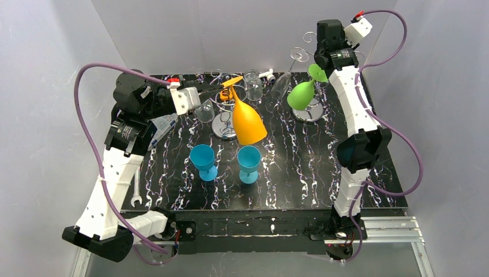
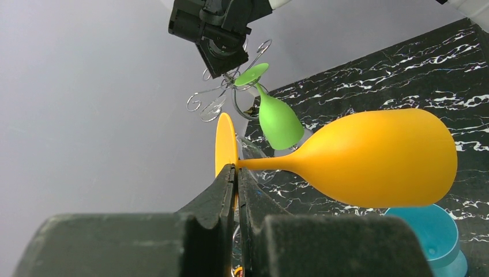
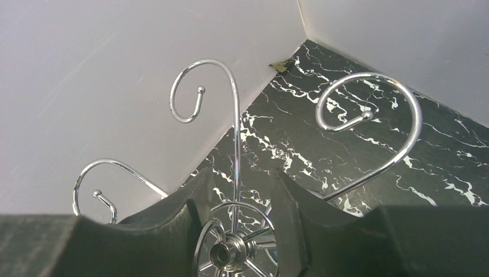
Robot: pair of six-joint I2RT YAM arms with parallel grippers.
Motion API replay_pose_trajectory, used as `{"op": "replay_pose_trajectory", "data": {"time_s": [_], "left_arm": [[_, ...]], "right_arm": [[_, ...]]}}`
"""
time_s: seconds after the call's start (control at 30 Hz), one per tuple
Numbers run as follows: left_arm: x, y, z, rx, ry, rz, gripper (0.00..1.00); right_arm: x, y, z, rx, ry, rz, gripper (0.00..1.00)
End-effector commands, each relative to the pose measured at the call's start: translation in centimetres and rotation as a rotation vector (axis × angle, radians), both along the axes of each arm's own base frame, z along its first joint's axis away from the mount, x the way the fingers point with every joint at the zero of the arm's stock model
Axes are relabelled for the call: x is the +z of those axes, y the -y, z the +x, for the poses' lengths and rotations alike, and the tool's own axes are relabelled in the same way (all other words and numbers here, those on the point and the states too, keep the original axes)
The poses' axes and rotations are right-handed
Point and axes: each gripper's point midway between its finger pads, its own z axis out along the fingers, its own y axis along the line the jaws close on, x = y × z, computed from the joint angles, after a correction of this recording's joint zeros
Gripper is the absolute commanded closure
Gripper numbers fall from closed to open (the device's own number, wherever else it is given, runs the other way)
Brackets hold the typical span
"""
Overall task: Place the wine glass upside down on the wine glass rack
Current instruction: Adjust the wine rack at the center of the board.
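Over the back left of the black marbled table (image 1: pixel 300 173), the left gripper (image 2: pixel 236 170) has the wine glass (image 1: pixel 249 122) and it's a firm hold: both fingers are pressed together on the edge of the foot, beside the thin stem. It's an opaque orange glass, matte and smooth, with a long egg-shaped bowl tapering into a slim stem and a flat round foot. It is carried inverted and tilted, foot up by the fingers, bowl hanging lower toward the near side. From the top camera the bowl overlaps the shorter loop-ring stand (image 1: pixel 222 124); whether they touch, I can't tell.

Across to the right, well apart from the orange glass, stands the wine glass rack (image 1: pixel 314 112), bright silver wire with curled scrolls spreading from a central post on a round base. A green glass (image 1: pixel 300 95) hangs from it upside down, foot caught in the wires.

The right gripper (image 3: pixel 237 190) sits at the top of that rack, fingers a little apart with the hub between them; whether they pinch it, I can't tell.

Nearer the arms, two blue glasses (image 1: pixel 203 157) stand upright side by side.
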Motion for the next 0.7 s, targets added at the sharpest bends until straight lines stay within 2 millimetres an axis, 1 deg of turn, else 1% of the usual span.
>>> {"op": "replay_pose_trajectory", "data": {"time_s": [0.0,0.1,0.23,0.33,0.53,0.67], "left_arm": [[0.4,0.1,-0.5,-0.014,0.020,-0.008,1.00],[0.3,0.0,-0.6,-0.013,0.020,-0.008,1.00],[0.1,0.0,-0.6,-0.011,0.017,-0.006,1.00],[0.0,-0.1,-0.7,-0.010,0.016,-0.006,1.00],[-0.1,-0.1,-0.8,-0.010,0.012,-0.007,1.00],[-0.3,-0.1,-0.7,-0.007,0.012,-0.004,1.00]], "right_arm": [[1.8,1.0,-0.2,-0.009,0.040,-0.006,0.49],[2.7,0.7,-0.4,0.023,0.047,-0.012,0.44],[3.8,0.3,-0.9,0.078,0.039,-0.035,0.31],[4.3,-0.1,-1.4,0.135,0.024,-0.064,0.24],[5.1,-0.4,-2.8,0.238,-0.017,-0.100,0.17],[5.7,0.3,-4.1,0.277,-0.033,-0.116,0.14]]}}
